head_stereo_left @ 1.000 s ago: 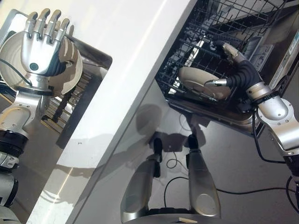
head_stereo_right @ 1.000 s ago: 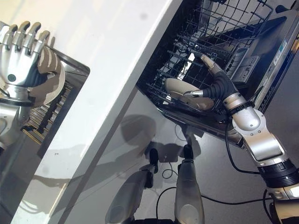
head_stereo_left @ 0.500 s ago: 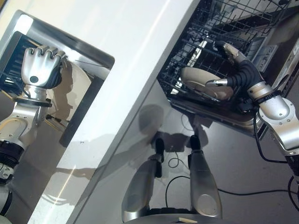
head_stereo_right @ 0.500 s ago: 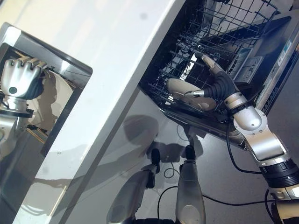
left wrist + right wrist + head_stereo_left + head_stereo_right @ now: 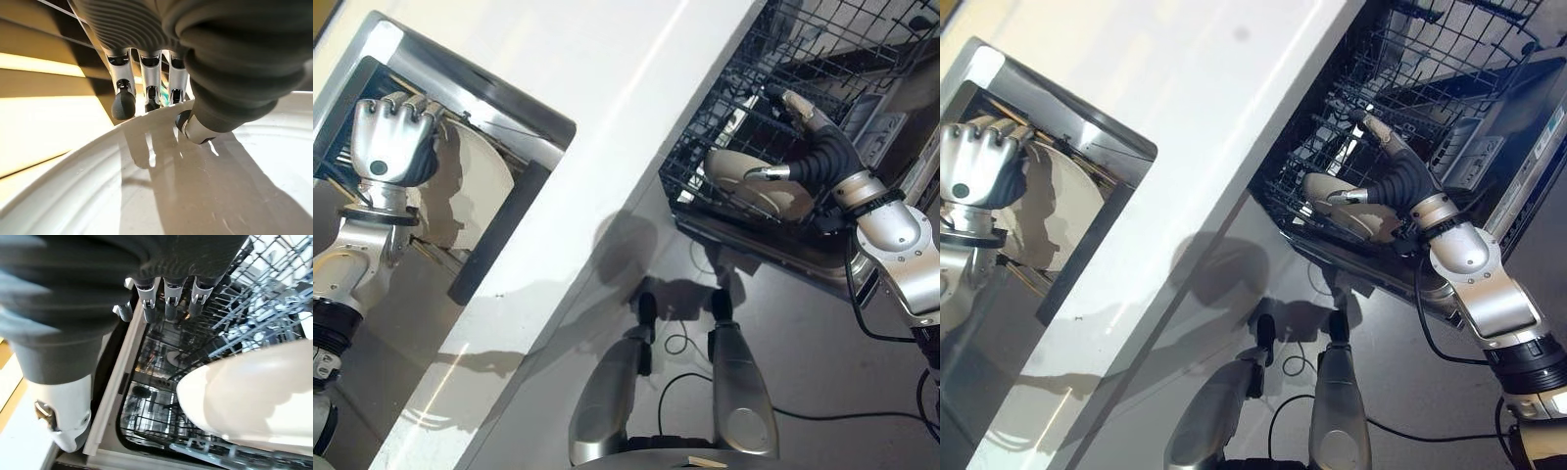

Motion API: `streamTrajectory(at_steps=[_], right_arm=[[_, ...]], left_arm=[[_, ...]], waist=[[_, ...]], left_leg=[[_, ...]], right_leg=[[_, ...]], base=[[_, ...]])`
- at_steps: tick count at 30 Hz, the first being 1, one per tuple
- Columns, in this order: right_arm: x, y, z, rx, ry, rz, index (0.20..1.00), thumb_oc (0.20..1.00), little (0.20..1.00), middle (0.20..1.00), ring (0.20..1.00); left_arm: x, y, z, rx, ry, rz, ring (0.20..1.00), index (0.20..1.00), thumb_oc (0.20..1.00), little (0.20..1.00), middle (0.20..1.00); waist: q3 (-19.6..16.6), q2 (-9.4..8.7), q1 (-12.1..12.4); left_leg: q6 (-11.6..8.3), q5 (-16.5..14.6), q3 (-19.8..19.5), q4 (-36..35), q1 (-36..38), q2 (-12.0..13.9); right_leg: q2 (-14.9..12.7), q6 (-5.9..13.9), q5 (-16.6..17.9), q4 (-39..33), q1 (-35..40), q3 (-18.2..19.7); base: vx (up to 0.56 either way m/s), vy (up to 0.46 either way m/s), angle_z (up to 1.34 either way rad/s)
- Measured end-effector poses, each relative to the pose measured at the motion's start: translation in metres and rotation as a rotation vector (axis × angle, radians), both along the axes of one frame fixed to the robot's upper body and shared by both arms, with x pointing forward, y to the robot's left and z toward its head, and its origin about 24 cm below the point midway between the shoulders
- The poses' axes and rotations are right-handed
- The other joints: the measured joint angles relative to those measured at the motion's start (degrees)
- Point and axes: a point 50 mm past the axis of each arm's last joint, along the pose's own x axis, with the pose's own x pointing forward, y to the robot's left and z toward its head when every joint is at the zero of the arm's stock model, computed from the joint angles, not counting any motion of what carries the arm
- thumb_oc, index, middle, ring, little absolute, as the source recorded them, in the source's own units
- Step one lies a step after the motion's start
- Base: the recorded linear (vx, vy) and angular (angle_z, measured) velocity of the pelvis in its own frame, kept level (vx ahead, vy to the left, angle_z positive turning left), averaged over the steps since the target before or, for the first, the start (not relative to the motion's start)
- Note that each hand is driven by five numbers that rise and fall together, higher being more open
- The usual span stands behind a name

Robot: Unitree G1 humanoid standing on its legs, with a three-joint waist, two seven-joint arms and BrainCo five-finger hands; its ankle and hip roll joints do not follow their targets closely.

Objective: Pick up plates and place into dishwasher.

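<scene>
Left wrist view puts the left hand (image 5: 161, 73) right on a white plate (image 5: 195, 186), fingers curled over its rim and thumb pressed on the face. That plate (image 5: 484, 191) lies face up in the sink (image 5: 524, 117) sunk into the desk (image 5: 607, 88), just beneath the hand. The right hand (image 5: 808, 147) hovers open above a second, cream plate (image 5: 754, 181), leaning in the dishwasher rack (image 5: 724, 108). Two plates in all.
</scene>
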Motion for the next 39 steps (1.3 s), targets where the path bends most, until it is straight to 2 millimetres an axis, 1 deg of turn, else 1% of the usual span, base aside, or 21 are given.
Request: streamTrajectory(at_steps=[5, 7, 9, 10, 11, 12, 14, 16, 17, 19, 22, 24, 28, 29, 30, 32, 34, 35, 39], right_arm=[[0.0, 0.0, -0.001, 0.004, 0.0, -0.001, 1.0, 1.0, 1.0, 1.0, 1.0], [0.0, 0.0, -0.002, 0.012, -0.001, 0.0, 1.0, 1.0, 1.0, 1.0, 1.0], [-0.003, 0.0, -0.005, 0.044, -0.009, -0.002, 1.0, 1.0, 1.0, 1.0, 1.0], [-0.004, -0.001, -0.008, 0.074, -0.008, -0.008, 1.0, 1.0, 1.0, 1.0, 1.0], [-0.004, 0.0, -0.011, 0.091, -0.003, -0.009, 1.0, 1.0, 1.0, 1.0, 1.0], [-0.004, 0.001, -0.016, 0.111, 0.005, -0.008, 1.0, 1.0, 1.0, 1.0, 1.0], [-0.005, 0.002, -0.024, 0.135, 0.021, -0.004, 1.0, 1.0, 1.0, 1.0, 1.0], [-0.006, 0.003, -0.031, 0.157, 0.037, -0.003, 1.0, 1.0, 1.0, 1.0, 1.0], [-0.008, 0.002, -0.036, 0.167, 0.046, -0.007, 1.0, 1.0, 1.0, 1.0, 1.0], [-0.01, 0.0, -0.039, 0.179, 0.044, -0.006, 1.0, 1.0, 1.0, 1.0, 1.0], [-0.014, 0.003, -0.034, 0.189, -0.008, 0.019, 1.0, 1.0, 1.0, 1.0, 1.0], [-0.016, 0.006, -0.026, 0.21, -0.076, 0.038, 1.0, 1.0, 1.0, 1.0, 1.0], [-0.024, 0.028, 0.003, 0.302, -0.249, 0.15, 1.0, 1.0, 1.0, 1.0, 1.0], [-0.026, 0.035, 0.011, 0.326, -0.283, 0.187, 1.0, 1.0, 1.0, 1.0, 1.0], [-0.027, 0.042, 0.016, 0.354, -0.3, 0.228, 1.0, 1.0, 1.0, 1.0, 1.0], [-0.029, 0.062, 0.024, 0.377, -0.307, 0.327, 1.0, 1.0, 1.0, 1.0, 1.0], [-0.031, 0.085, 0.021, 0.379, -0.269, 0.413, 1.0, 1.0, 1.0, 1.0, 1.0], [-0.031, 0.095, 0.018, 0.379, -0.236, 0.445, 1.0, 1.0, 1.0, 1.0, 1.0], [-0.034, 0.145, 0.0, 0.384, -0.063, 0.583, 1.0, 1.0, 1.0, 1.0, 1.0]], left_arm=[[-0.011, 0.013, 0.017, -0.093, -0.162, 0.028, 0.2, 0.2, 0.2, 0.2, 0.2], [-0.021, 0.024, 0.023, -0.159, -0.268, 0.047, 0.2, 0.2, 0.2, 0.2, 0.2], [-0.032, 0.031, 0.034, -0.254, -0.413, 0.039, 0.2, 0.2, 0.2, 0.2, 0.2], [-0.038, 0.034, 0.04, -0.322, -0.507, 0.028, 0.2, 0.2, 0.2, 0.2, 0.2], [-0.044, 0.038, 0.044, -0.354, -0.568, 0.023, 0.2, 0.2, 0.2, 0.2, 0.2], [-0.05, 0.04, 0.048, -0.387, -0.633, 0.017, 0.2, 0.2, 0.2, 0.2, 0.2], [-0.058, 0.045, 0.05, -0.444, -0.724, 0.009, 0.2, 0.2, 0.2, 0.2, 0.2], [-0.064, 0.049, 0.053, -0.474, -0.786, 0.008, 0.2, 0.2, 0.2, 0.2, 0.2], [-0.065, 0.049, 0.055, -0.477, -0.801, 0.003, 0.2, 0.2, 0.2, 0.2, 0.2], [-0.069, 0.049, 0.058, -0.503, -0.835, -0.019, 0.2, 0.2, 0.2, 0.2, 0.2], [-0.07, 0.047, 0.057, -0.543, -0.86, -0.062, 0.2, 0.2, 0.2, 0.2, 0.2], [-0.068, 0.042, 0.053, -0.582, -0.865, -0.097, 0.2, 0.2, 0.2, 0.2, 0.2], [-0.063, 0.029, 0.046, -0.669, -0.856, -0.183, 0.2, 0.2, 0.2, 0.2, 0.2], [-0.06, 0.024, 0.042, -0.694, -0.84, -0.211, 0.2, 0.2, 0.2, 0.2, 0.2], [-0.058, 0.017, 0.038, -0.72, -0.824, -0.238, 0.2, 0.2, 0.2, 0.2, 0.2], [-0.05, 0.004, 0.03, -0.783, -0.775, -0.298, 0.2, 0.2, 0.2, 0.2, 0.2], [-0.042, -0.009, 0.02, -0.852, -0.714, -0.35, 0.2, 0.2, 0.2, 0.2, 0.2], [-0.038, -0.017, 0.016, -0.887, -0.689, -0.381, 0.2, 0.2, 0.2, 0.2, 0.2], [-0.024, -0.061, -0.004, -1.056, -0.59, -0.523, 0.2, 0.2, 0.2, 0.2, 0.2]], waist=[[-0.2, -0.33, 0.6], [-0.5, -0.94, 0.9], [-1.0, -1.91, 1.6], [-1.3, -2.55, 1.8], [-1.9, -3.33, 1.9], [-2.6, -4.24, 2.0], [-3.9, -5.51, 2.3], [-5.1, -6.44, 2.6], [-6.3, -6.69, 3.3], [-8.2, -6.75, 3.4], [-10.8, -6.68, 3.5], [-12.5, -6.75, 3.6], [-14.9, -7.0, 3.6], [-16.2, -7.04, 3.7], [-17.4, -7.18, 3.7], [-18.4, -7.39, 3.8], [-20.4, -7.87, 3.9], [-21.0, -8.17, 4.4], [-22.6, -9.65, 6.8]], left_leg=[[-0.1, 0.1, -1.2, -0.1, 0.5, 0.1], [-0.13, 0.1, -1.6, -0.7, 2.1, 0.3], [-0.24, 0.1, -2.0, -1.1, 3.0, 0.5], [-0.35, 0.0, -2.5, -1.1, 3.4, 0.6], [-0.43, 0.0, -2.7, -1.2, 3.4, 0.7], [-0.51, -0.1, -2.7, -1.2, 3.6, 0.8], [-0.62, -0.1, -3.0, -1.7, 4.5, 1.0], [-0.74, -0.2, -3.2, -2.5, 6.2, 1.4], [-0.82, -0.3, -3.2, -2.8, 6.5, 1.6], [-0.86, -0.3, -3.4, -3.6, 7.4, 1.9], [-0.87, -0.3, -3.9, -4.8, 9.3, 2.1], [-0.91, -0.3, -4.1, -5.6, 10.7, 2.3], [-1.13, -0.4, -4.2, -6.8, 13.4, 2.7], [-1.21, -0.5, -4.2, -7.0, 13.4, 2.9], [-1.24, -0.5, -4.3, -7.2, 13.5, 3.0], [-1.41, -0.4, -4.6, -7.8, 14.9, 3.2], [-1.68, -0.3, -5.5, -8.4, 15.3, 3.4], [-1.85, -0.1, -5.8, -8.7, 15.4, 3.5], [-2.38, 0.3, -7.3, -9.7, 16.7, 3.8]], right_leg=[[0.0, -0.16, 0.1, -1.0, 1.5, -1.5], [0.0, -0.28, 0.1, -1.7, 3.2, -2.0], [0.1, -0.43, 0.1, -2.4, 4.3, -2.5], [0.2, -0.5, 0.2, -2.9, 5.1, -2.9], [0.2, -0.59, 0.1, -3.1, 5.3, -3.2], [0.3, -0.66, 0.1, -3.3, 5.7, -3.4], [0.4, -0.8, 0.2, -4.6, 6.9, -3.7], [0.7, -0.97, 0.5, -6.3, 9.0, -3.9], [0.9, -1.06, 0.7, -7.1, 9.4, -3.9], [1.2, -1.14, 1.4, -8.8, 11.1, -4.3], [1.4, -1.2, 1.8, -11.0, 13.7, -4.6], [1.6, -1.25, 2.1, -12.4, 15.5, -4.7], [2.1, -1.48, 2.9, -15.2, 18.9, -4.8], [2.2, -1.58, 3.0, -15.7, 19.1, -4.8], [2.4, -1.66, 3.1, -16.0, 19.2, -5.0], [2.7, -1.85, 3.4, -17.2, 21.0, -5.3], [2.8, -2.07, 3.6, -18.3, 21.9, -6.1], [3.0, -2.16, 3.8, -18.8, 22.4, -6.4], [3.3, -2.5, 4.3, -21.0, 24.9, -7.9]], base=[[0.01, -0.101, 0.12], [0.02, -0.166, 0.07], [0.04, -0.138, 0.07], [0.04, -0.136, 0.12], [0.05, -0.151, 0.11], [0.06, -0.139, 0.05], [0.08, -0.14, 0.04], [0.09, -0.132, 0.02], [0.08, -0.13, -0.02], [0.06, -0.118, 0.02], [0.06, -0.131, 0.06], [0.01, -0.126, 0.04], [0.0, -0.131, -0.03], [-0.02, -0.149, 0.0], [-0.04, -0.15, 0.02], [-0.03, -0.125, 0.08], [-0.04, -0.14, 0.16], [-0.04, -0.155, 0.14], [-0.03, -0.131, 0.18]])
